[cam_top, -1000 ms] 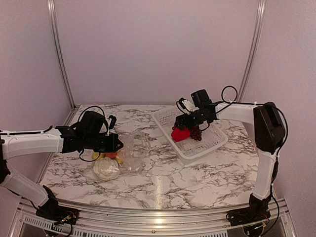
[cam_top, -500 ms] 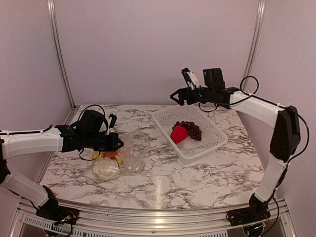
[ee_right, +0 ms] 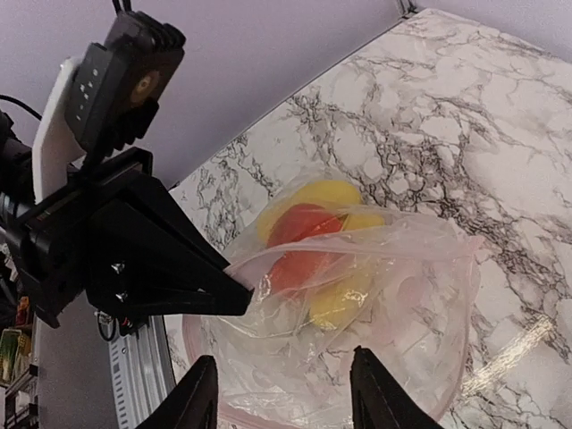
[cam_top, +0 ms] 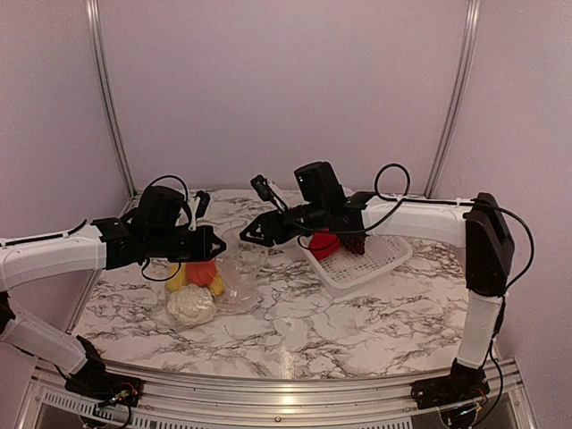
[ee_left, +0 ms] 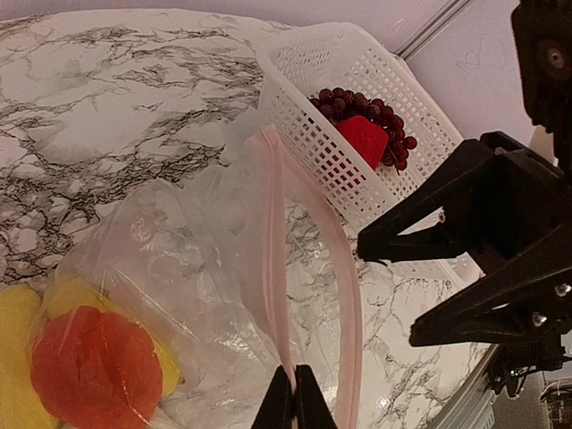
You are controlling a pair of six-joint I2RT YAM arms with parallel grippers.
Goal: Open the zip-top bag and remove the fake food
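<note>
**A:** Two toy pieces sit in the basket [cam_top: 380, 261]: a red one [cam_top: 323, 243] and the grapes [cam_top: 355, 241]. The rest is inside the bag [cam_top: 239, 268], which lies on the surface [cam_top: 357, 313] left of the basket.

**B:** Pincer states?

**A:** Bag side: left pincer [ee_left: 290, 404] is pressed together on the pink zip strip [ee_left: 275, 268], holding one lip up. Other side: right pincer [ee_right: 286, 393] is spread, nothing between the jaws, hovering just over the mouth.

**B:** How does the bag handle?

**A:** Thin clear film, crinkly and floppy. It likely slides and collapses if pinched mid-panel. The strip is the only stiff part, so hold there. The mouth gapes, lips apart.

**B:** Contents?

**A:** Orange-red piece [ee_right: 299, 234] with yellow ones [ee_right: 326, 192] touching it. Cream-white lump [cam_top: 190, 306] looks to be at the closed end. They look like hard plastic, light, smooth and rounded, so probably slippery. I'd take the orange-red one across its narrow width, jaws well past its middle.

**B:** Risk?

**A:** Film gets caught between jaw and toy and drags the whole bag. The hold on the strip should anchor it.
</note>
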